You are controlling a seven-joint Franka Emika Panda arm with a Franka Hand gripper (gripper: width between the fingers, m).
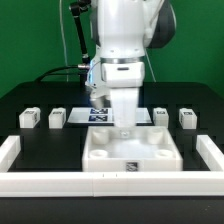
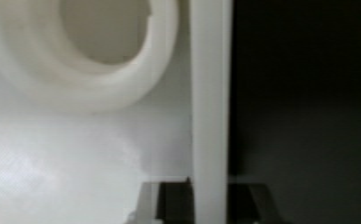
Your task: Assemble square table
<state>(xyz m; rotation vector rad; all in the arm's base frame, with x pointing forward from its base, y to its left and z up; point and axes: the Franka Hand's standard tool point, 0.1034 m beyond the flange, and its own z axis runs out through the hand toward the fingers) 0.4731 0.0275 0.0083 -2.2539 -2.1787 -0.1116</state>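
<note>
The square table slab (image 1: pixel 130 150) is a thick white square with recessed corners and a small tag on its front face, lying at the table's front centre. My gripper (image 1: pixel 122 130) reaches down onto the slab's far edge. In the wrist view the slab (image 2: pixel 70 130) fills one side, with a round recess (image 2: pixel 79 40) in it. Its thin upright rim (image 2: pixel 211 100) runs between my dark fingers (image 2: pixel 173 202). My gripper (image 2: pixel 211 205) is shut on that rim. Several white tagged leg blocks stand in a row behind: two at the exterior view's left (image 1: pixel 29 117) and two at its right (image 1: pixel 187 118).
A long low white border wall (image 1: pixel 110 182) runs along the front and up both sides (image 1: pixel 8 150). The marker board (image 1: pixel 100 112) lies flat behind the slab, partly hidden by my arm. A green backdrop stands behind the black table.
</note>
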